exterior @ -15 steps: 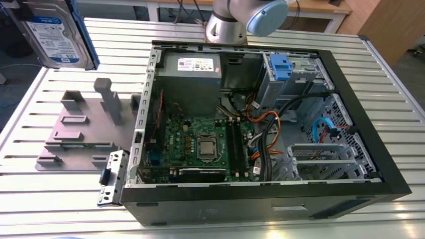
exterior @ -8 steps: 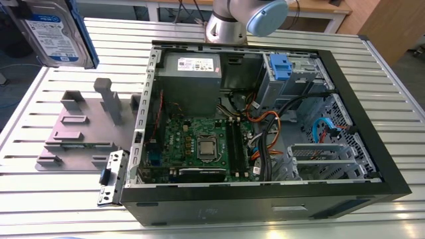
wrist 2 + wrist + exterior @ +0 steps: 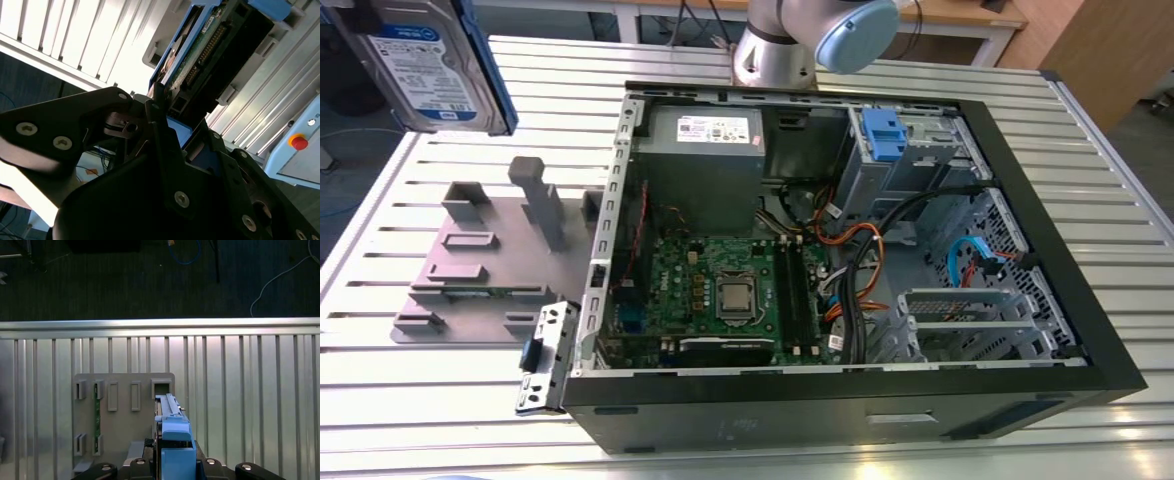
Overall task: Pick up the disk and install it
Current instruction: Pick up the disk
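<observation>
The disk point(image 3: 427, 60) hangs high above the table at the exterior view's upper left, its white-and-blue label facing the camera and blue rails along its sides. In the first wrist view the disk point(image 3: 172, 427) appears edge-on, over the grey fixture plate point(image 3: 125, 410). My gripper point(image 3: 172, 467) is shut on it from above. In the second wrist view the black gripper links point(image 3: 100, 130) clamp the disk point(image 3: 210, 45), whose green circuit board and connector face the camera.
An open computer case point(image 3: 1067, 300) lies on the slatted metal table point(image 3: 400, 380), with a motherboard point(image 3: 720, 290), loose cables and a drive bay holding a blue clip point(image 3: 883, 135). The grey fixture plate point(image 3: 480, 270) with upright posts sits beside the case.
</observation>
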Motion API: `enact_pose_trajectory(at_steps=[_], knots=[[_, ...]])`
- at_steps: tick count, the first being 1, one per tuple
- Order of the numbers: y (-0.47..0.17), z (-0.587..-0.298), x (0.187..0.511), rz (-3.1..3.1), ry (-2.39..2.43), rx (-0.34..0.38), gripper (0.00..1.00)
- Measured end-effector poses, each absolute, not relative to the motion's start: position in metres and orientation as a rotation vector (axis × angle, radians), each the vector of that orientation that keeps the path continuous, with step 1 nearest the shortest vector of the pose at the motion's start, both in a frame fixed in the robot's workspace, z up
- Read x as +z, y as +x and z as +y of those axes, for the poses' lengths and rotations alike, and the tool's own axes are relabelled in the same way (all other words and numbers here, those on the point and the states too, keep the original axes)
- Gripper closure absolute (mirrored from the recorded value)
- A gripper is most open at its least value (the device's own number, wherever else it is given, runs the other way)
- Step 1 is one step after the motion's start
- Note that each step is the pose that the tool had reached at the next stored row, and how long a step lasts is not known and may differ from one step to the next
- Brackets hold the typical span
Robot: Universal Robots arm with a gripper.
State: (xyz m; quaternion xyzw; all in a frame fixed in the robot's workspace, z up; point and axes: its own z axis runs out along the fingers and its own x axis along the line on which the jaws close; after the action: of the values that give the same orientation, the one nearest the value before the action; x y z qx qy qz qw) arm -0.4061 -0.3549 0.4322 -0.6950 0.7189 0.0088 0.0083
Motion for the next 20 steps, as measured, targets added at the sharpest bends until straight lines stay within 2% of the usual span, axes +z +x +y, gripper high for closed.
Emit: enact_pose_trajectory(at_steps=[20], knots=[[-0.4061,-0.3549,0.4421,2.247,-2.172,0.028,0.64]])
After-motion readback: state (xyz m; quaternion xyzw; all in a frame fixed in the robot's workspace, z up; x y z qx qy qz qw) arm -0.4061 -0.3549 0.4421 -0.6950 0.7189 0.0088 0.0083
